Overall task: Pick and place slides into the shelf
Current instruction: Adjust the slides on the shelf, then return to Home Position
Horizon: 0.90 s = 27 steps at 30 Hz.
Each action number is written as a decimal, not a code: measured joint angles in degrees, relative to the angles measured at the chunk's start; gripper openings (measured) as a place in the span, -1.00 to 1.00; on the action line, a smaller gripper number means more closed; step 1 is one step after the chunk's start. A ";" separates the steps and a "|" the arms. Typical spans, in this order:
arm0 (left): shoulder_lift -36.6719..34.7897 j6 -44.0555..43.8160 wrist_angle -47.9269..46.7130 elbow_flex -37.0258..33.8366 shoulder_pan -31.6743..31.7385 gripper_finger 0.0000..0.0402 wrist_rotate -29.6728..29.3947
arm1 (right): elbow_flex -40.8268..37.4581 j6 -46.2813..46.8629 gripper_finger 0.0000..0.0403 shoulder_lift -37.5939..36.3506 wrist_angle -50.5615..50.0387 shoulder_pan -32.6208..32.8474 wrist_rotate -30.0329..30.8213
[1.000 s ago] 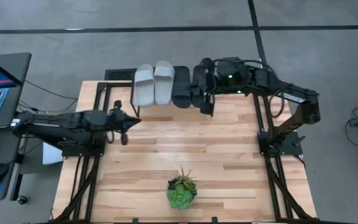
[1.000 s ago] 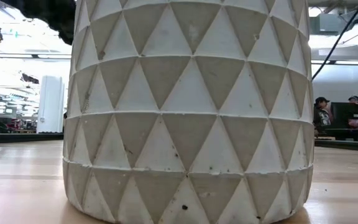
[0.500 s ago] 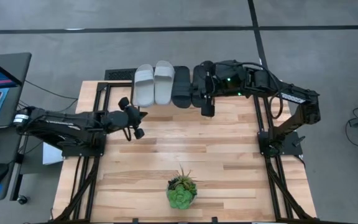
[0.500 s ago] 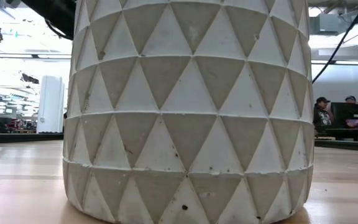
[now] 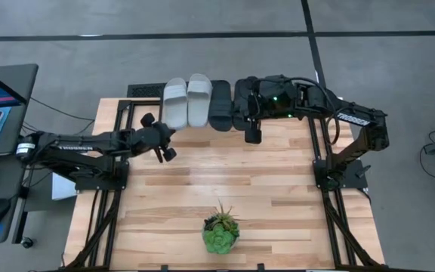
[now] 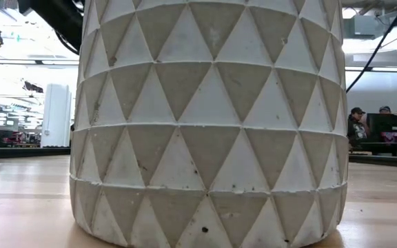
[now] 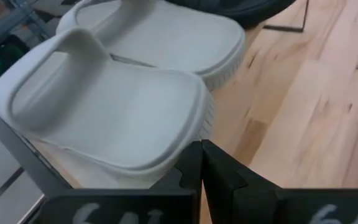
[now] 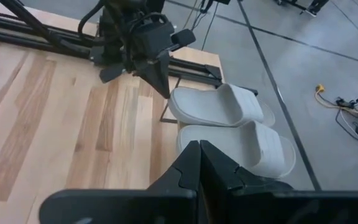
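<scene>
Four slides lie side by side at the far edge of the bench (image 5: 278,196), on top of the shelf (image 5: 202,127), which is mostly hidden under them. From left to right they are a light grey slide (image 5: 174,104), a second light grey slide (image 5: 198,99), a black slide (image 5: 220,106) and a second black slide (image 5: 243,106), partly covered by the right arm.

The left tool (image 5: 159,140) has moved since the earlier frames. One second ago it was over the left part of the bench, well apart from the shelf; half a second ago it was nearer; now it is just beside the near end of the leftmost light grey slide. In the left wrist view this slide (image 7: 104,118) takes up much of the left half of the picture, with the second grey slide (image 7: 179,37) behind it, and the fingers (image 7: 194,168) of the tool are pressed together, holding nothing.

The right tool (image 5: 252,132) hangs over the near end of the rightmost black slide, almost at the same place as before, only slightly shifted. In the right wrist view its fingers (image 8: 194,162) are also pressed together and empty, and the left tool (image 8: 157,71) shows farther off, beside the grey slides (image 8: 229,124).

A potted plant (image 5: 220,231) stands near the near edge of the bench. In the low view its white pot (image 6: 212,124) fills almost the whole picture, unchanged.
</scene>
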 joint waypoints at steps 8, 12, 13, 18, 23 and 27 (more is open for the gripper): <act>-0.02 0.41 -4.78 0.00 1.93 -1.00 -0.86 | 0.00 0.00 -1.00 0.00 0.00 0.00 0.00; -0.13 0.07 -5.54 0.00 1.93 -1.00 -1.43 | 0.00 0.00 -1.00 0.01 0.00 0.00 0.00; -0.29 -0.08 -5.58 0.00 1.93 -1.00 -1.25 | 0.00 0.00 -1.00 0.01 -0.01 0.00 0.00; -1.91 -0.33 -4.68 -0.04 0.03 -1.00 1.53 | 0.00 0.02 -1.00 0.01 -0.01 0.00 -0.18; -6.70 0.96 -2.46 0.25 -2.25 -1.00 1.90 | 0.00 0.02 -1.00 0.01 -0.05 0.00 -0.22; -12.35 2.24 -2.20 2.60 -3.68 -1.00 4.12 | 0.00 0.05 -1.00 0.01 0.08 0.03 -0.79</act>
